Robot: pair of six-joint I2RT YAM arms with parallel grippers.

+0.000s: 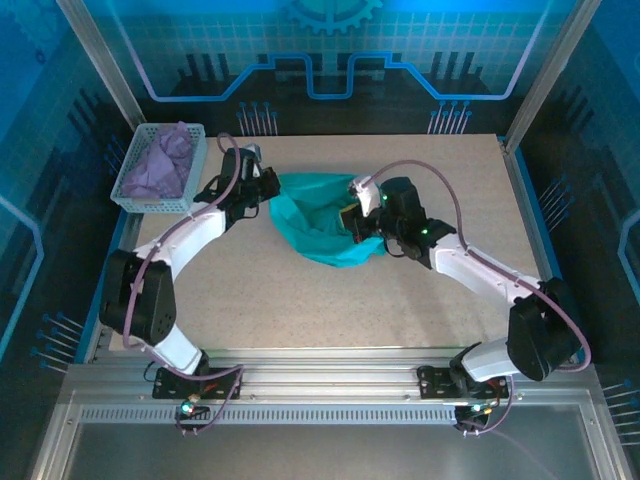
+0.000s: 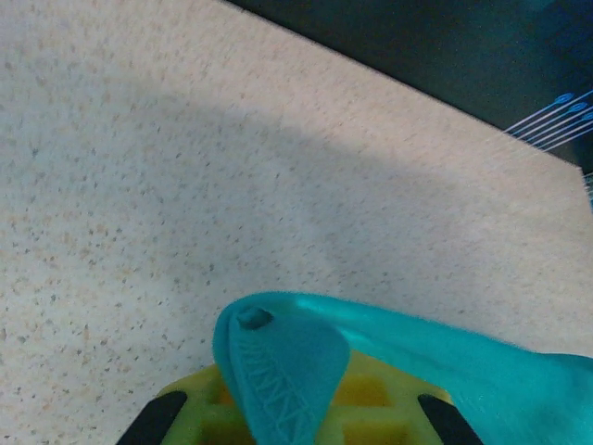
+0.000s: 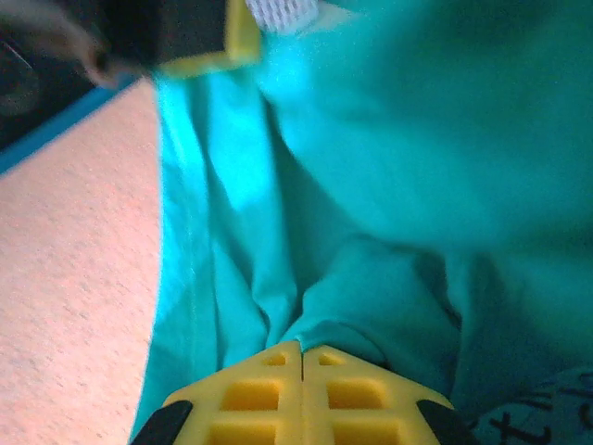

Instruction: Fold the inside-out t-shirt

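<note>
Top external view had the teal t-shirt [image 1: 325, 225] bunched up a bit past the middle of the table [image 1: 300, 310], strung between the two arms, well clear of the basket [image 1: 128, 196] with the lavender cloth [image 1: 160, 165] in the far left corner. Left gripper [image 1: 262, 190] was pinched fully closed on the shirt's left end, with a fold of hemmed edge draped over its yellow pads in the left wrist view. Right gripper [image 1: 356, 224] was closed tight too, pads meeting, with fabric puckering out of the tips in the right wrist view. The stuff looked light, thin and totally floppy, so it would sag and crumple wherever it wasn't held. Best bet was probably grabbing it by the stitched hems or seams, near corners, not mid-panel. As it lay, the long axis ran roughly left to right between the grippers, with a loose pouch drooping toward the near edge. Which way the neck pointed was anyone's guess in that heap.
</note>
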